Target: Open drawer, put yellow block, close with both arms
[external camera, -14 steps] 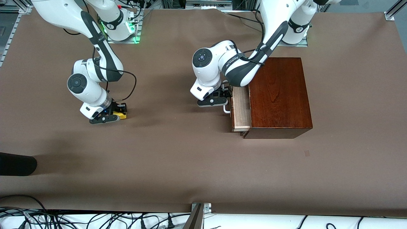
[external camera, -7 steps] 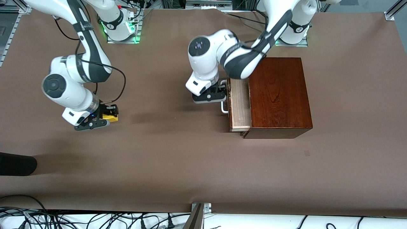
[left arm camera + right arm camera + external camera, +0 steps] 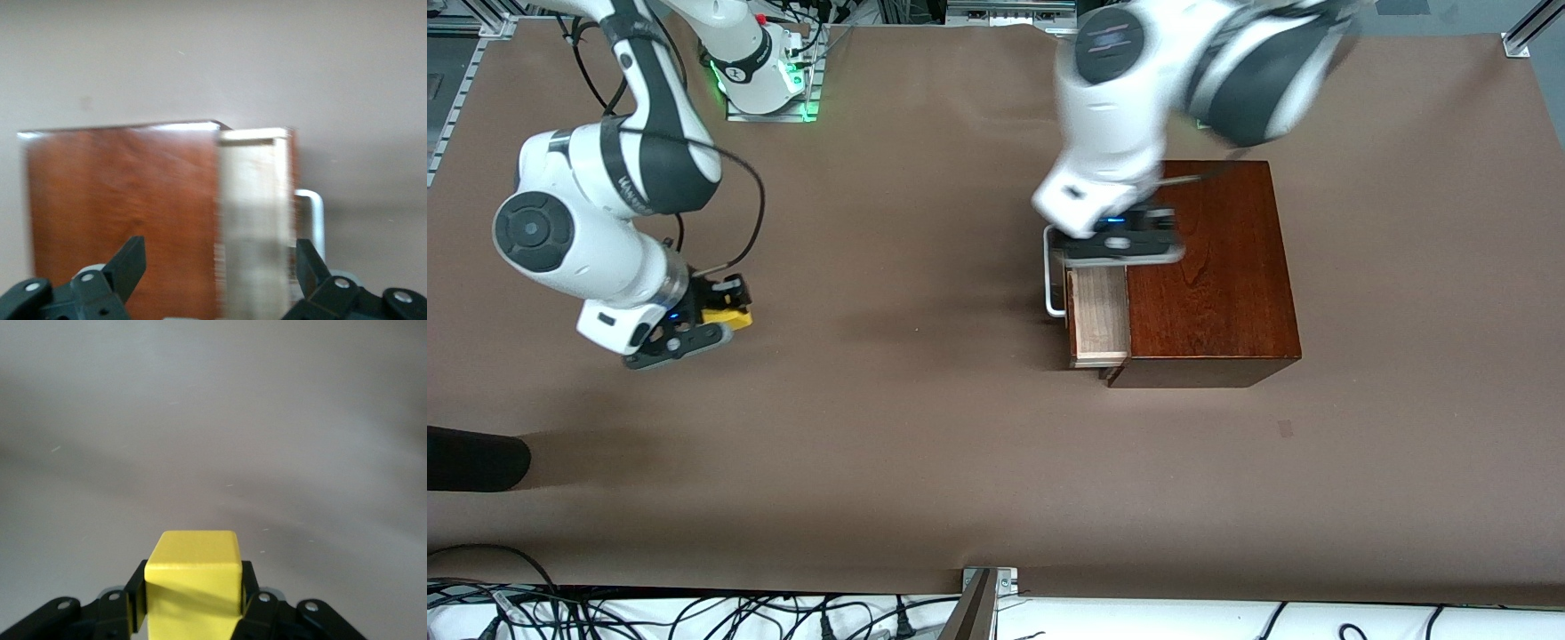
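Our right gripper pinches the yellow block mid-left of frame. Left gripper is spread above the part-open drawer, centre-right. Risks: narrow opening, block clips the box; arms collide.

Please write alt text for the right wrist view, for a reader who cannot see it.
The right gripper is shut on the yellow block, its black fingers clamping two sides, held above the bare brown table. Nothing else is in view.
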Motion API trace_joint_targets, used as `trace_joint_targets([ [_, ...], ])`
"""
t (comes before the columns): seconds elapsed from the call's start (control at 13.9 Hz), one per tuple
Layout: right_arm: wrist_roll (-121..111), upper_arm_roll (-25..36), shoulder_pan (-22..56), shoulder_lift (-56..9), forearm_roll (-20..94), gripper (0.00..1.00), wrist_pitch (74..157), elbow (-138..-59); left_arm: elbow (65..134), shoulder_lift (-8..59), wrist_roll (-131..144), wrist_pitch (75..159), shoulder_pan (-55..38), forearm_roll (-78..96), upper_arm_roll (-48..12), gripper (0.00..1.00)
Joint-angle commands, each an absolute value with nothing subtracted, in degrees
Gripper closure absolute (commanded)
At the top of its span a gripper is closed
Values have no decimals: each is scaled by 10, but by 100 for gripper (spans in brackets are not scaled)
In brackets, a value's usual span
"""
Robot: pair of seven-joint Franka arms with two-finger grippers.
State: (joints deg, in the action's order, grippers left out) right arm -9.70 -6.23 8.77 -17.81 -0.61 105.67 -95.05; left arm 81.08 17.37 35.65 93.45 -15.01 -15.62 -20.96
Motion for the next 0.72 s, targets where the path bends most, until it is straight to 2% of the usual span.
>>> trace_joint_targets([
  [0.0,-125,-131,91,-183,-4,100,1026,-919,828,133,223,919,-67,-110,-214,0],
  [0.14,-128,-199,98,-185,-13,100,1032,-904,838,106,131,918,-41,-91,-193,0],
  [0.22,-128,-218,125,-188,-33,100,1038,-901,851,90,91,918,-43,-90,-163,0],
  [0.5,-125,-220,272,-246,-58,100,1089,-834,914,27,-85,925,-56,-18,-38,0],
  [0.65,-127,-220,333,-288,-92,100,1085,-775,946,1,-87,925,-52,-17,-12,0],
])
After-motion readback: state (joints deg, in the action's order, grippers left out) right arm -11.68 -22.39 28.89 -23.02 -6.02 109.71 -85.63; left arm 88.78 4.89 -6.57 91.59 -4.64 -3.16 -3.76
